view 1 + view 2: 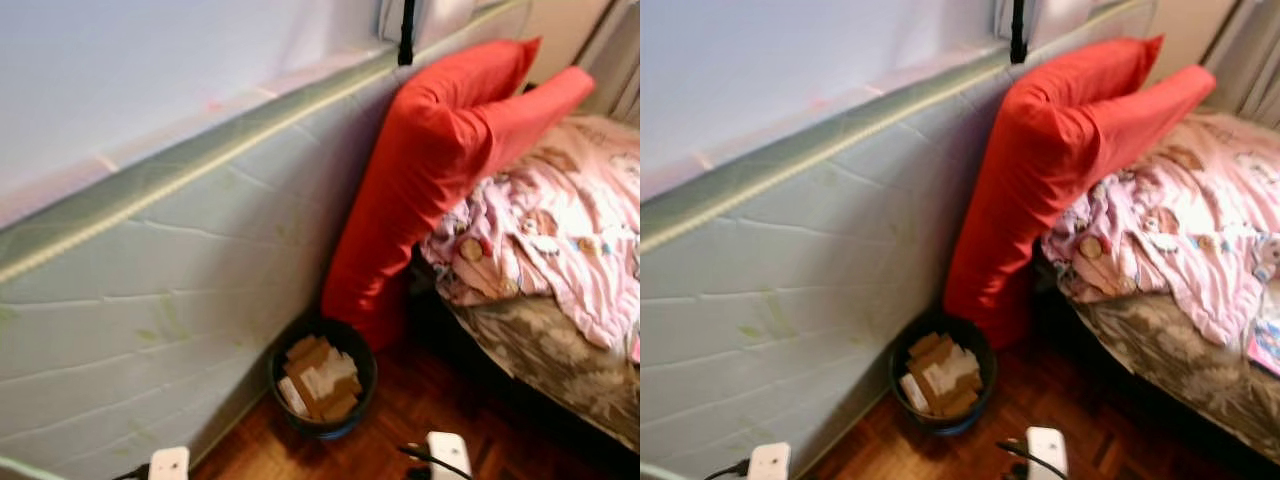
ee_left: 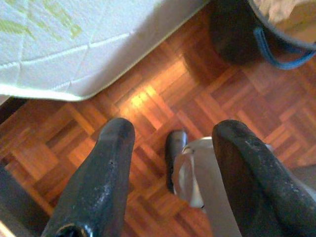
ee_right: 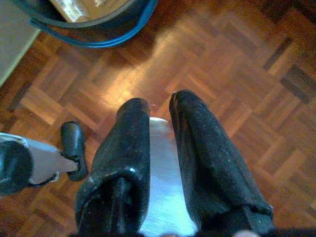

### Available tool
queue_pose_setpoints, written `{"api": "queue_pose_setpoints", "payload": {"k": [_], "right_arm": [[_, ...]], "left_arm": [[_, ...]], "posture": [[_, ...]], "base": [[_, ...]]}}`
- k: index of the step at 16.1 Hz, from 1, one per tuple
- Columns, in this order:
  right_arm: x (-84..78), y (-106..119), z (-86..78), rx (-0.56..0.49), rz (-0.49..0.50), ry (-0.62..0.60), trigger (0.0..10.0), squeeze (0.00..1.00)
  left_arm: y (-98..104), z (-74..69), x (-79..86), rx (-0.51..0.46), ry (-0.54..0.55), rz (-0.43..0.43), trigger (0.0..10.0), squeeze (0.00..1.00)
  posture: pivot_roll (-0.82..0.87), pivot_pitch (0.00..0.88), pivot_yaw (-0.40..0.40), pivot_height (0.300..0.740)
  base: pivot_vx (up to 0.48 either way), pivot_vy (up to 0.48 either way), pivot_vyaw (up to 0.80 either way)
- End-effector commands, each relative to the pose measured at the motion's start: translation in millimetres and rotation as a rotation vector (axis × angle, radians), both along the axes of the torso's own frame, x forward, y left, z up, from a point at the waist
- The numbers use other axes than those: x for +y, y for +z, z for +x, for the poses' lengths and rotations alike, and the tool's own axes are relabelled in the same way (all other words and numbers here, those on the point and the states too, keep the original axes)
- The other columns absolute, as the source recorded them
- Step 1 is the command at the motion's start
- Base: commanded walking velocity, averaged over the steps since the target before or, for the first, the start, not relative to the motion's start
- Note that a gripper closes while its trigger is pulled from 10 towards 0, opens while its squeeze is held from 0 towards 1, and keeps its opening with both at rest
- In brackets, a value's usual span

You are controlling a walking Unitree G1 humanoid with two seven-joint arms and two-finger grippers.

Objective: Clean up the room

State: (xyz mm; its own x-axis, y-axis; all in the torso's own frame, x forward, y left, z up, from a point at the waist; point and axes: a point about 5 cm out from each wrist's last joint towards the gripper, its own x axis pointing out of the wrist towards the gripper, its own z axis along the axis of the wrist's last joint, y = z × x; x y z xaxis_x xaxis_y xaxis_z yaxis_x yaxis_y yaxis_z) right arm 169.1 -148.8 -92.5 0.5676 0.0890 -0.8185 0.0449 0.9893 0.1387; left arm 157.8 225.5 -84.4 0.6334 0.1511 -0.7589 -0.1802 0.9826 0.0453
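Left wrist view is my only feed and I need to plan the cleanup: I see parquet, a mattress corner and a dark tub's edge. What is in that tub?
Observer: The dark round bin with the blue handle holds brown cardboard pieces and some white paper.
Operator: What stands beside it?
Observer: A long red pillow leans upright against the pale quilted mattress, its lower end right behind the bin.
Operator: Anything further right?
Observer: A bed with a crumpled pink printed blanket.
Operator: And the right gripper?
Observer: The right gripper hangs over bare parquet floor, its fingers close together and holding nothing.
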Motion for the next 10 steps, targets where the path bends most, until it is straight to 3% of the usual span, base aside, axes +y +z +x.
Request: {"api": "queue_pose_setpoints", "payload": {"k": [1,10], "right_arm": [[-83.8,16.3,10.0,-0.069,-0.012,-0.252,10.0,0.00],[-83.6,17.1,11.9,-0.073,-0.008,-0.250,10.0,0.00]], "left_arm": [[-0.7,0.1,-11.9,-0.027,-0.065,-0.026,10.0,0.00],[-0.7,2.3,-15.8,-0.029,-0.076,-0.035,10.0,0.00]], "posture": [[0.00,0.133,-0.071,0.740],[0.00,0.134,-0.069,0.740]], "base": [[0.000,-0.349,0.00],[0.000,-0.351,0.00]]}}
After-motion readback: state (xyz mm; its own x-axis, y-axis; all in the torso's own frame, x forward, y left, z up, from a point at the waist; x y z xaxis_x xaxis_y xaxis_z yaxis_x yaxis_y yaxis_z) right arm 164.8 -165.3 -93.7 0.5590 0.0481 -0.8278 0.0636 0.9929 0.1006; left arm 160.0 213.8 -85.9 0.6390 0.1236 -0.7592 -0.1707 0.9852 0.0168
